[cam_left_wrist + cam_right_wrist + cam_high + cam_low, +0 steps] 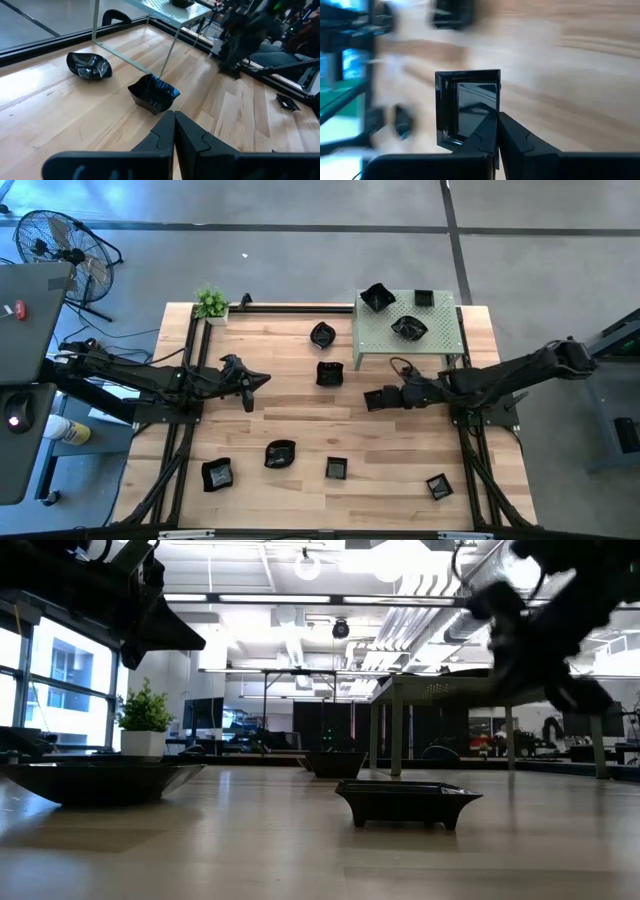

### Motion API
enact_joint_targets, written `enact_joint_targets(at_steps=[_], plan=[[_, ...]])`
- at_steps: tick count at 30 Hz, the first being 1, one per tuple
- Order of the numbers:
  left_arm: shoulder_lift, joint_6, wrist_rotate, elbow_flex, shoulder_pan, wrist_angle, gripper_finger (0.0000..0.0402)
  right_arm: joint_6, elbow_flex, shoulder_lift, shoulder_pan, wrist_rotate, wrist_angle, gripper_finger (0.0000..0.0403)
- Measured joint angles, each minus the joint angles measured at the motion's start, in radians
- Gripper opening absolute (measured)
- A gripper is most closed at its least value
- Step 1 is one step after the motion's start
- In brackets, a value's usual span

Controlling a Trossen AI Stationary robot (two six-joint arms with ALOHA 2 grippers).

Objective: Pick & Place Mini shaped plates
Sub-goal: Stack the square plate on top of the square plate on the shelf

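My right gripper [388,397] is right of the table's middle, in front of the pale green stand [440,340]. It is shut on a square black mini plate [467,107]. My left gripper [252,384] is shut and empty at middle left; its shut fingers also show in the left wrist view [174,122]. A wavy plate [330,372] and a square one [322,334] rest on the wood between the arms. Three plates sit on the stand's top, one of them [409,328] near its front. Several more plates lie near the front edge, among them one [280,452] and another [336,468]. My right gripper pinches the square plate by its rim [492,112] at one side, between the two fingers. The fingers slant down from the table's right, and the plate sticks out past them toward the left. The plate shows its hollow side to the wrist camera and is off the table.
A small potted plant [211,303] stands at the far left corner. The stand's thin legs [170,52] rise from the wood at the far right. Bare wood lies between the two grippers and in the middle of the table [300,415].
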Motion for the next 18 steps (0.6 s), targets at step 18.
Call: enact_joint_targets(at_steps=[18], plan=[[0.0, 0.007, -0.001, 0.0, 0.0, 0.0, 0.0001, -0.447, 0.614, -0.134, -0.369, 0.174, -0.629, 0.0005]])
